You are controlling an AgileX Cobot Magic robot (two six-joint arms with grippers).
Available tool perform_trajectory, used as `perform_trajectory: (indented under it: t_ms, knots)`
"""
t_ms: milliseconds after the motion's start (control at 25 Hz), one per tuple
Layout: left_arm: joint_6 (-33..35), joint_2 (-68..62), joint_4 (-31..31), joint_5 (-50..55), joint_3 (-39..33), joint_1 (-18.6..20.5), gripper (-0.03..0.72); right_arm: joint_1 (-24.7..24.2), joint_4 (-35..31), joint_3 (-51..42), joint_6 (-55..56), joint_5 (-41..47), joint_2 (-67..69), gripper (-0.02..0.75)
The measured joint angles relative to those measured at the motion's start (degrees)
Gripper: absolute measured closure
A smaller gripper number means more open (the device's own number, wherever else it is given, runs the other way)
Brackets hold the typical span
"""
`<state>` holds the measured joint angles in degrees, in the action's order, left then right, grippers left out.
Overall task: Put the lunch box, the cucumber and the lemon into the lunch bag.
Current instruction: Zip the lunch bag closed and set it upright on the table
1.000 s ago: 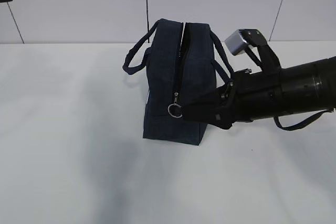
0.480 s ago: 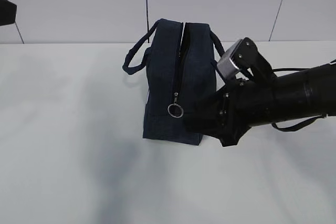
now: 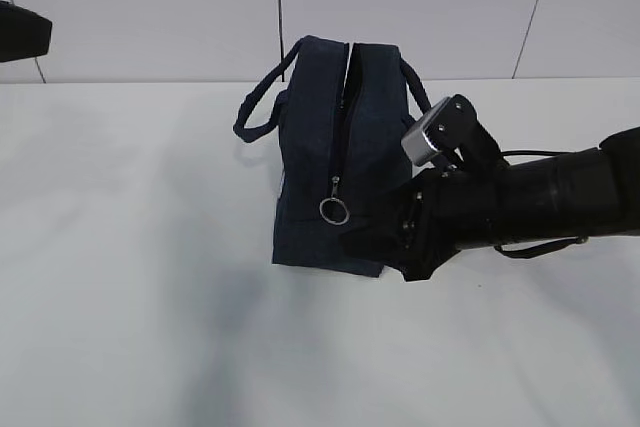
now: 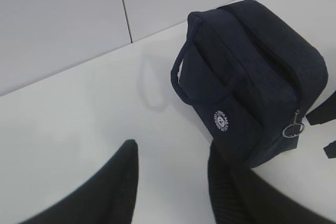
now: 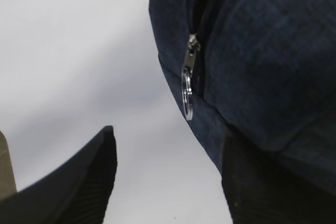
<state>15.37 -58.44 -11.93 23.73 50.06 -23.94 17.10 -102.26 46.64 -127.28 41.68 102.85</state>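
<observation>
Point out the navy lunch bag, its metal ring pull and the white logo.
dark navy fabric lunch bag [image 3: 310,167]: exterior view, end panel left of the zipper.
metal ring pull [image 5: 187,98]: right wrist view, the ring's rim.
small round white logo [image 4: 222,121]: left wrist view, its centre.

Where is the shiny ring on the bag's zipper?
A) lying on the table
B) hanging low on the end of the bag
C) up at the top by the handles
B: the metal ring pull hangs low on the near end of the lunch bag, well below the handles.

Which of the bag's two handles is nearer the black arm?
The handle on the lunch bag's right side, just above the right gripper; the other handle loops out left.
</observation>
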Motion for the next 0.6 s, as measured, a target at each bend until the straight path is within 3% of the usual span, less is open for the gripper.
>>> perform_trajectory:
  t_ms: [600]
  knots:
    - [0.0, -1.4, 0.7, -1.0, 0.0, 0.0, 0.370, 0.0, -0.9, 3.8, -2.7, 2.3, 2.9, 0.263]
